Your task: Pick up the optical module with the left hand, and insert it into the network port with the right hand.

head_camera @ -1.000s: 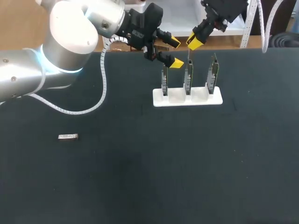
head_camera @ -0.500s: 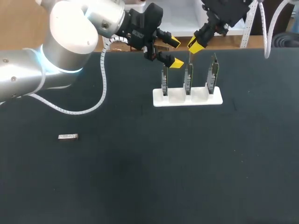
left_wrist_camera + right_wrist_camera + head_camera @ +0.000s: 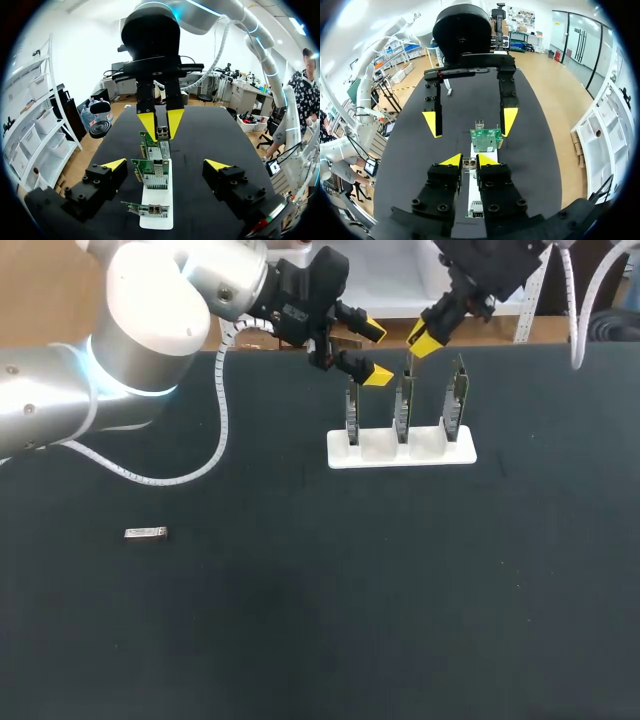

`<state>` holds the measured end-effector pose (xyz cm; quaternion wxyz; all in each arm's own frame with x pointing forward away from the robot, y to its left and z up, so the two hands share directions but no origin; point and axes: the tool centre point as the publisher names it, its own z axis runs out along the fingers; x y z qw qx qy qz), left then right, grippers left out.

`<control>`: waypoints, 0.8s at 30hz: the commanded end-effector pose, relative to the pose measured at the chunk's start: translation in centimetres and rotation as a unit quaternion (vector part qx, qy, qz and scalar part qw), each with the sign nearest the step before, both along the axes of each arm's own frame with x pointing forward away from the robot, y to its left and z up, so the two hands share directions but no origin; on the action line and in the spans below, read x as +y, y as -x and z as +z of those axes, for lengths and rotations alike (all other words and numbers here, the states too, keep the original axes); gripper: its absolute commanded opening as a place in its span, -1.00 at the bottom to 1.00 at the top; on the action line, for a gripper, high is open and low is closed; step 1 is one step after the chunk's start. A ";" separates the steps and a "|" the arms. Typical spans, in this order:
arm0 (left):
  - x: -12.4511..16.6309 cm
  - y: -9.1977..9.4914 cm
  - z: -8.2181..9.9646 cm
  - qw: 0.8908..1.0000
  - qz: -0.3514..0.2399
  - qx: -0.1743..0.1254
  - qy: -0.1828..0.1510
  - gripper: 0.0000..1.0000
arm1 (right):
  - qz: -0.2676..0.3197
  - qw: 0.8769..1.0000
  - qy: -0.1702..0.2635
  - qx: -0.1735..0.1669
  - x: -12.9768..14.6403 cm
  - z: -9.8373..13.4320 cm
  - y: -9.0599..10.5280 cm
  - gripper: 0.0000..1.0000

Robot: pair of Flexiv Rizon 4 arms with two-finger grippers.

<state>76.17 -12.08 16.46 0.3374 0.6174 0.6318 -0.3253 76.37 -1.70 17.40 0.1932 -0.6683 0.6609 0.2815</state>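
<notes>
While the right gripper [image 3: 161, 122] hangs just above the white rack [image 3: 380, 448], its jaws are clamped on the optical module [image 3: 469, 163], a small metal block pinched between the yellow tips. So the pick-up and the handover look done, by my reading. The left gripper [image 3: 372, 352] sits just beside the rack's left end, jaws wide apart and holding nothing. Three green circuit boards [image 3: 403, 405] stand upright in the rack, and the module is near the top of the middle one. Whether it is touching the board I cannot tell. It does not look seated in a network port [image 3: 153, 176] yet, so the insertion is what's left: line it up and push it home. Well to the left of the rack, a second small silver piece [image 3: 145, 532] lies flat on the table [image 3: 300, 620], untouched.
</notes>
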 end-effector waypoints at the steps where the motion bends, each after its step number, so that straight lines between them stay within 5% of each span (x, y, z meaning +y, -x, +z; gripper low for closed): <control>1: -0.1 -0.2 0.1 1.000 -0.001 0.002 -0.004 1.00 | -0.001 1.000 -0.001 -0.004 -0.1 0.0 0.2 -1.00; 24: -0.1 -0.2 0.1 1.000 -0.001 0.002 -0.004 1.00 | 0.010 1.000 -0.003 -0.003 0.4 -0.2 -0.9 -1.00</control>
